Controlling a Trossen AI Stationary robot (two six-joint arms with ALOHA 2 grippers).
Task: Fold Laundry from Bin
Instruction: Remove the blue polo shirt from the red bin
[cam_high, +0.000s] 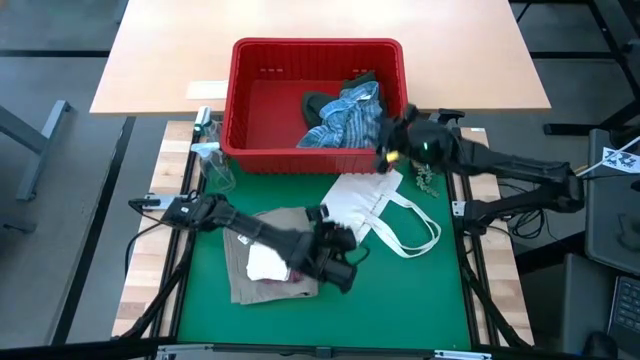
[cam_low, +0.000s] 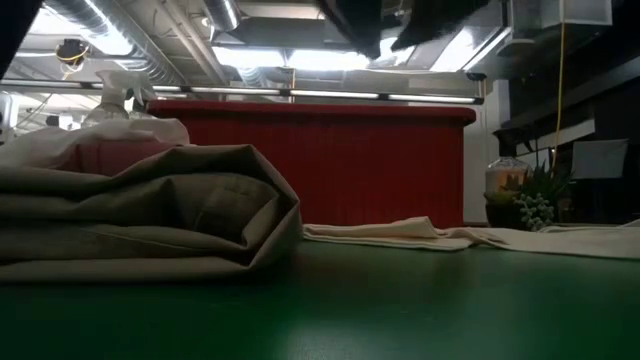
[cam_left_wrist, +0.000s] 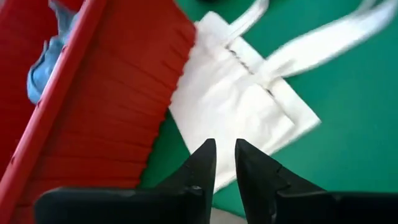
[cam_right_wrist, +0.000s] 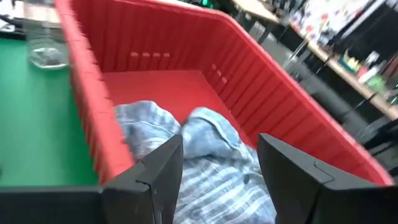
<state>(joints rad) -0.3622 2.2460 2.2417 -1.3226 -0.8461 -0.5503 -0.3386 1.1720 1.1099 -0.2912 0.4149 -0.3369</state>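
Observation:
The red bin (cam_high: 262, 100) stands at the table's far side. In its right half lie the blue-white striped shirt (cam_high: 347, 120) and a dark green garment (cam_high: 318, 102). My right gripper (cam_high: 388, 140) is open above the bin's near right corner, with the striped shirt (cam_right_wrist: 211, 168) below its fingers. The folded tan garment (cam_high: 245, 278) lies on the green mat, with the small white cloth (cam_high: 264, 263) and the maroon cloth (cam_high: 290, 280) on top of it. My left gripper (cam_left_wrist: 225, 163) is shut and empty, above the near left corner of the white tote bag (cam_left_wrist: 242, 106).
The flat white tote bag (cam_high: 380, 200) lies on the mat in front of the bin's right half, to the right of the tan garment, its loop handles (cam_high: 415, 235) spread toward the right. A clear spray bottle (cam_high: 212, 160) stands left of the bin. A small plant (cam_high: 425, 180) stands at the mat's right edge.

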